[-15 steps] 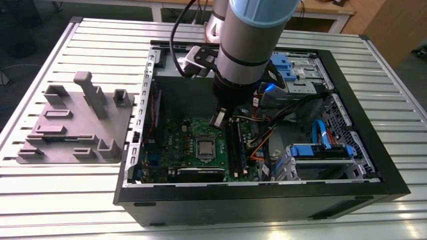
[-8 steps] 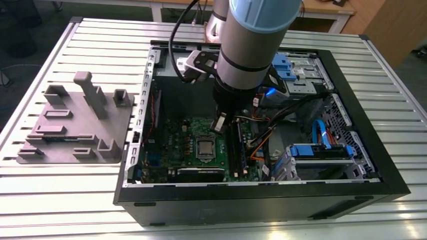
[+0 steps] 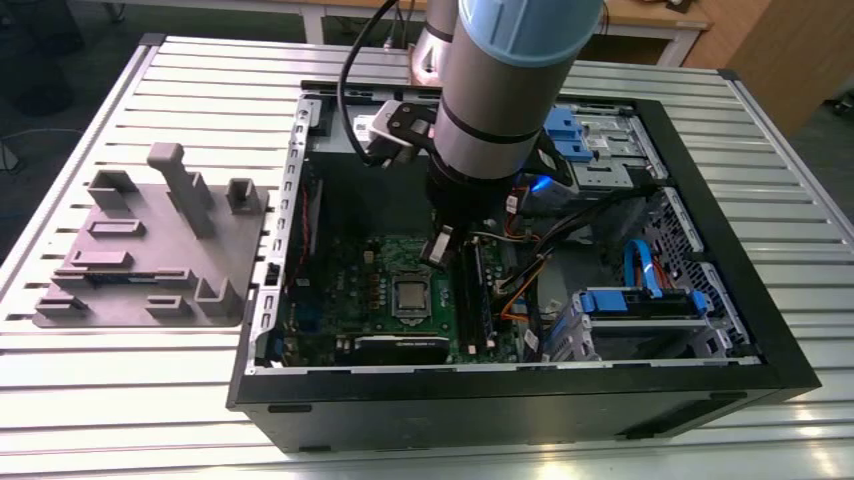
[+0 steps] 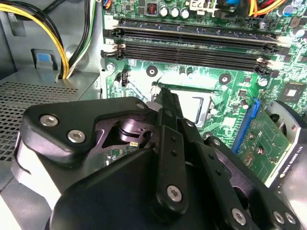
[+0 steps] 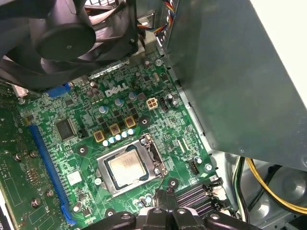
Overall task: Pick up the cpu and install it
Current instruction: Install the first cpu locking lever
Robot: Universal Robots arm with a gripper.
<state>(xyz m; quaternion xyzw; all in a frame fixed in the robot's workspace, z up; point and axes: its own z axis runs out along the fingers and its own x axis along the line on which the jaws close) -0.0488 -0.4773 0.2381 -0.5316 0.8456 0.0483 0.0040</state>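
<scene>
You have open room straight above the cpu [image 5: 127,167] in its socket [image 5: 156,158]; nothing stands over that patch of the motherboard [image 3: 354,300]. In the exterior view the arm [image 3: 501,100] fills the centre of the case [image 3: 534,400] opening, with the gripper [image 3: 438,248] just above the board. Toward the exterior view's right, memory slots [image 3: 467,290], a tangle of cables [image 3: 541,265] and the blue drive cage [image 3: 641,300] crowd in. A black fan [image 5: 62,33] stands at one board edge. An expansion card [image 3: 387,347] blocks the lower centre. On the exterior view's left, the case wall [image 3: 296,200] stands between board and fixture tray [image 3: 147,250].
</scene>
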